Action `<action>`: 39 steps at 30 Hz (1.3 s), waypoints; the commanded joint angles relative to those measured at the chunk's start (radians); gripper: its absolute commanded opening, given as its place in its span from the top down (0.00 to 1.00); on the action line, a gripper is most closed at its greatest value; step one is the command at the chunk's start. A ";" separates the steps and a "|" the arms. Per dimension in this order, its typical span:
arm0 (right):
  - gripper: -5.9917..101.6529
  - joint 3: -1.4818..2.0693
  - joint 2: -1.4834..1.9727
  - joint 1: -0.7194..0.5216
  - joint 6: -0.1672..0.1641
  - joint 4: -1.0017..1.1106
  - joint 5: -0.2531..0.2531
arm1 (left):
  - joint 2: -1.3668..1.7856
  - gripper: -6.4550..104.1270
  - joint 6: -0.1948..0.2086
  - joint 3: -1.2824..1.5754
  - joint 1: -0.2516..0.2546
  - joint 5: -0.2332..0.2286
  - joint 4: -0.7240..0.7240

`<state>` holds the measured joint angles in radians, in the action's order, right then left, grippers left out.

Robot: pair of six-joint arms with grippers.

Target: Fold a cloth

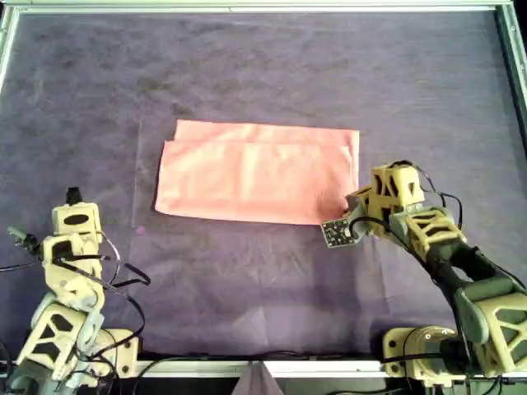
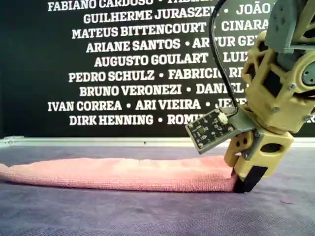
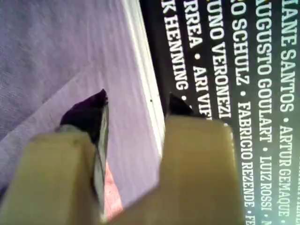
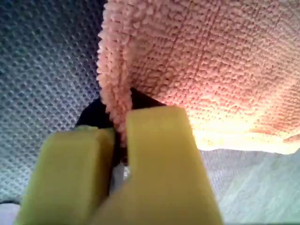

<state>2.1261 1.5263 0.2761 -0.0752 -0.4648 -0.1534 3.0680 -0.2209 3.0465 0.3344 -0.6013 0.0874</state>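
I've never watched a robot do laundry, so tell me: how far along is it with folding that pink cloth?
One fold looks done: the thin salmon-pink fabric cloth lies doubled as a long rectangle on the dark purple felt mat. In hand: my second gripper pinches the cloth's corner, low on the mat. My first gripper is open and holds nothing. What probably remains is carrying that corner across for another fold.

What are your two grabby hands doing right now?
My first gripper: open, holding nothing.
My second gripper: shut on the cloth.
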 commanded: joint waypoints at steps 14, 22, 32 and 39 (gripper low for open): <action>0.96 -0.601 -0.072 0.207 0.003 0.040 0.009 | 0.005 0.54 -0.003 -0.017 -0.026 -0.011 0.000; 0.96 -0.956 -0.391 0.408 0.003 0.041 0.009 | 0.005 0.54 0.006 -0.017 -0.025 -0.011 0.000; 0.96 -1.505 -0.747 0.554 0.003 0.040 0.009 | 0.005 0.54 0.006 -0.017 -0.025 -0.011 0.000; 0.96 -1.726 -0.904 0.649 -0.006 0.040 0.009 | 0.005 0.54 0.006 -0.017 -0.025 -0.011 0.000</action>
<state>0.5262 0.6182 0.8897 -0.0752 -0.4648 -0.1457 3.0680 -0.2194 3.0465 0.3344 -0.6013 0.0874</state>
